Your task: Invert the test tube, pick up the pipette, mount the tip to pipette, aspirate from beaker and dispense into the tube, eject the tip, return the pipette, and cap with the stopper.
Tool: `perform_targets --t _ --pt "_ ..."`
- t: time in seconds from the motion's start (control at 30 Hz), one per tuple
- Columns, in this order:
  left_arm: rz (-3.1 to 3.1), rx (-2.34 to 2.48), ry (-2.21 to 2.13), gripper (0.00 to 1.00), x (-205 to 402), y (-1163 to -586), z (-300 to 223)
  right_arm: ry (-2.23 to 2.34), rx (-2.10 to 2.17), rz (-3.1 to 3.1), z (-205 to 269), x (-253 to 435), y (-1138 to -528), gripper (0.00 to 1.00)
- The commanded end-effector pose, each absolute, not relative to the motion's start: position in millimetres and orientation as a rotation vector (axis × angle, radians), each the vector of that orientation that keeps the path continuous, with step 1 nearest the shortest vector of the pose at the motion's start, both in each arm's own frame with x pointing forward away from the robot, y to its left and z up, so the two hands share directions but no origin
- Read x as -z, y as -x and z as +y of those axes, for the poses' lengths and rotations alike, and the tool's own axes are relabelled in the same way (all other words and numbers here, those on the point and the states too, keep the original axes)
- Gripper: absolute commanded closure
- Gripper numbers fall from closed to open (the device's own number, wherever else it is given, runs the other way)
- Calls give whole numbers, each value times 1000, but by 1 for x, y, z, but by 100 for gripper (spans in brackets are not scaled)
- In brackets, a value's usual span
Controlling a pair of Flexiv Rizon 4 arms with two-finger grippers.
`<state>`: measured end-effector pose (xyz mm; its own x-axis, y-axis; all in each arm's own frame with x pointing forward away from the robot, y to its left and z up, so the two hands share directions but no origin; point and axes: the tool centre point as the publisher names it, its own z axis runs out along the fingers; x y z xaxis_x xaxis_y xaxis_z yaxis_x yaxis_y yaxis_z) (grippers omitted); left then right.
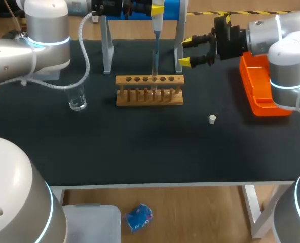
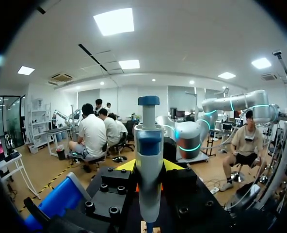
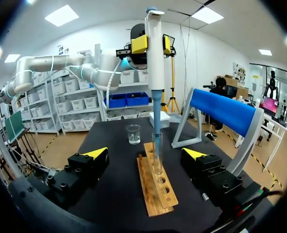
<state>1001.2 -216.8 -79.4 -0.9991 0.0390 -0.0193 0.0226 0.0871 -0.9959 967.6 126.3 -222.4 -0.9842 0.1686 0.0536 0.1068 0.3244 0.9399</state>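
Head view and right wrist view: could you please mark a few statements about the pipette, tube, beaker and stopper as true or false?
1. The left gripper is shut on the pipette. True.
2. The right gripper holds the stopper. False: it is open and empty; the stopper lies on the table, right of the rack.
3. The test tube stands upright in the rack. True.
4. The beaker stands right of the rack. False: it stands on the table, left of the rack.
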Motion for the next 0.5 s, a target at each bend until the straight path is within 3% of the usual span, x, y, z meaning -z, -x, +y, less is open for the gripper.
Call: perform_targets --t 0.03,0.5 --pt "-2315 -2112 64 100 76 -998 -216 -262 -1776 2511 126 223 -967 0" --pt "-2321 -2119 81 100 69 -998 -217 -262 -1776 2511 126 223 -967 0"
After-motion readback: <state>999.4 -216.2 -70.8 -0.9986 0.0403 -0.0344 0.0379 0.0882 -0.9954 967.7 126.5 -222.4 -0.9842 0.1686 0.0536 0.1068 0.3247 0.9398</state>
